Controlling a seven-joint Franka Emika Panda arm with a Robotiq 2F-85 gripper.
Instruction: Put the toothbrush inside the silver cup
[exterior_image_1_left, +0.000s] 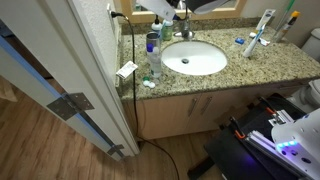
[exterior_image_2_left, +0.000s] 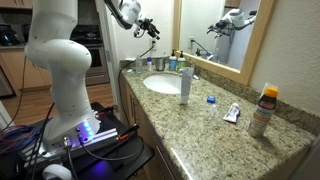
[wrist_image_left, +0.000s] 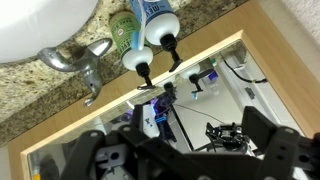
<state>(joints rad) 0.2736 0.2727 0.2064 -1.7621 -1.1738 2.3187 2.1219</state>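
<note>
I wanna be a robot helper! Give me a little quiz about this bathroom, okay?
1. True or false: the tool is down inside the sink.
2. What colour is the small cap lying on the counter? A red, B blue, C yellow.
3. Fill in: the tool's jaws are ____, with nothing between them.
Key: 1 false, it hangs high above the counter. 2 B. 3 open.
</note>
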